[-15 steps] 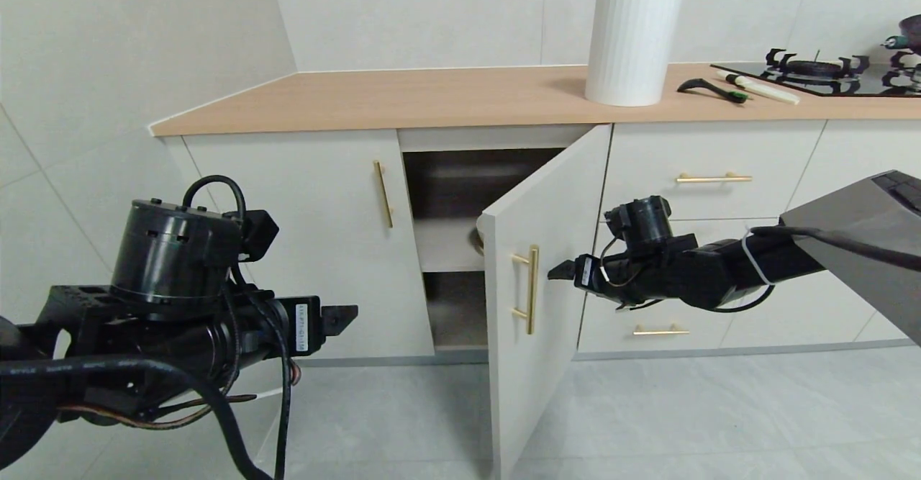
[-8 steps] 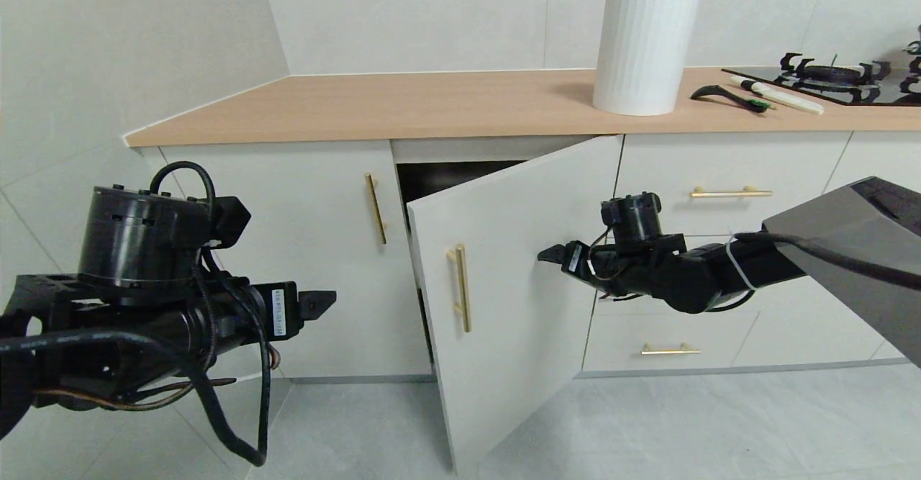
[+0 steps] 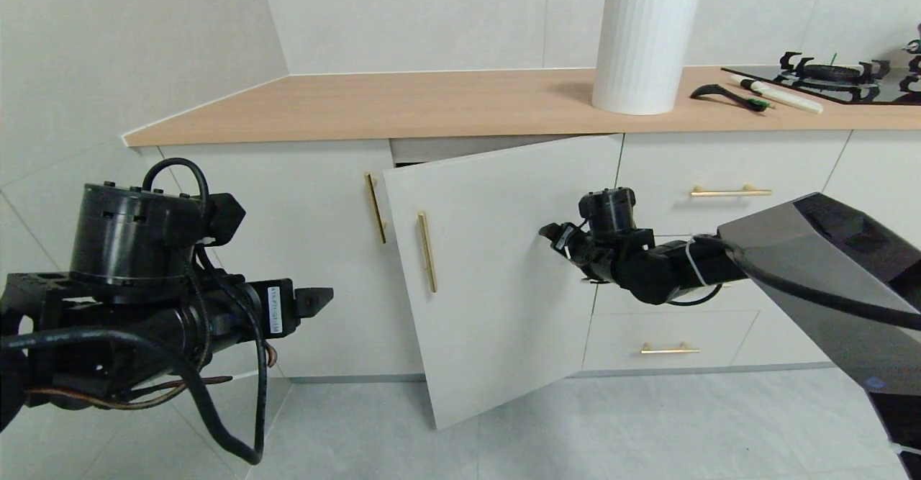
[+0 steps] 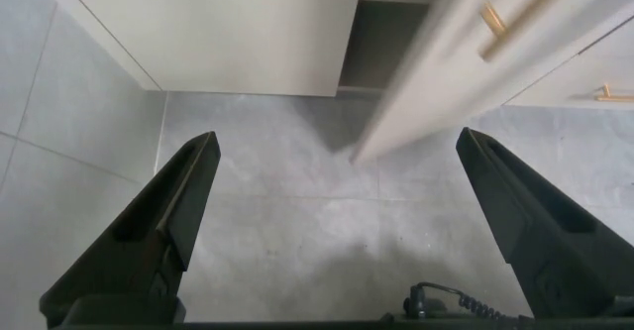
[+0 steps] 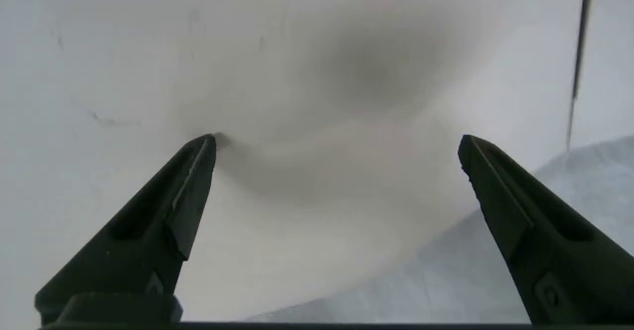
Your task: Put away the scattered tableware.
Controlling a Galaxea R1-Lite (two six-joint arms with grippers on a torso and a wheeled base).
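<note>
The white cabinet door [image 3: 504,264] with a gold handle [image 3: 427,252] stands slightly ajar under the wooden counter [image 3: 403,102]. My right gripper [image 3: 550,234] presses its tips against the door's outer face, fingers spread open; the right wrist view has the door face [image 5: 327,72] right before my right gripper [image 5: 337,221]. My left gripper [image 3: 316,300] hangs open and empty to the left of the door, above the floor [image 4: 297,231]. The left wrist view catches the door's lower edge [image 4: 446,62]. A black utensil [image 3: 719,93] and a white-handled one [image 3: 781,96] lie on the counter.
A tall white ribbed cylinder [image 3: 644,47] stands on the counter. A gas hob [image 3: 835,77] sits at the far right. Drawers with gold handles [image 3: 730,192] are right of the door. The tiled wall [image 3: 108,70] closes the left side.
The cabinet door has swung from wide open to nearly shut, with my right gripper following it leftward against its face. The head camera shifted a little. My left arm barely moved.
</note>
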